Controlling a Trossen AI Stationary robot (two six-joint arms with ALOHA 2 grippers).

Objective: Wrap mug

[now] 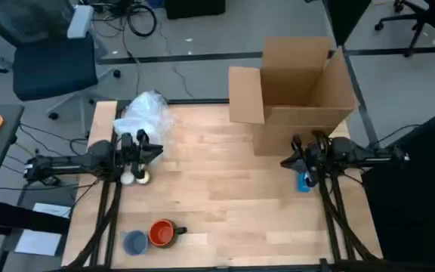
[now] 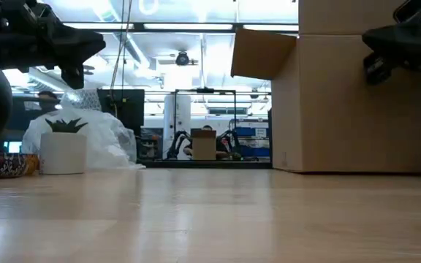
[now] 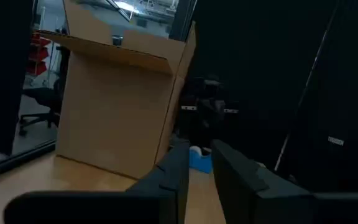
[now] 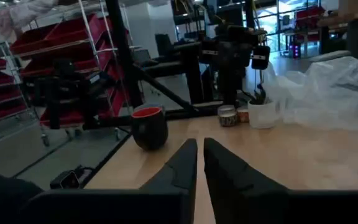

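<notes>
**Q:** Where does your mug sit, and where are the grippers?

**A:** The orange mug (image 1: 161, 232) stands upright near the table's (image 1: 225, 204) near-left edge, just beside a grey-blue cup (image 1: 134, 242), its handle pointing right. Your left gripper (image 1: 152, 151) hovers well apart from it, farther back, beside the clear plastic wrap (image 1: 148, 113) and a small white planter (image 2: 63, 151). Your right gripper (image 1: 287, 161) hangs at the far right, before the cardboard box (image 1: 297, 87). Both sets of fingers are nearly closed and hold nothing.

**Q:** How will the mug handle?

**A:** Judge it rigid, glazed and probably slippery, breakable if dropped. Take it across the rim or by the handle. The wrap looks light and limp; pinch an edge.
</notes>
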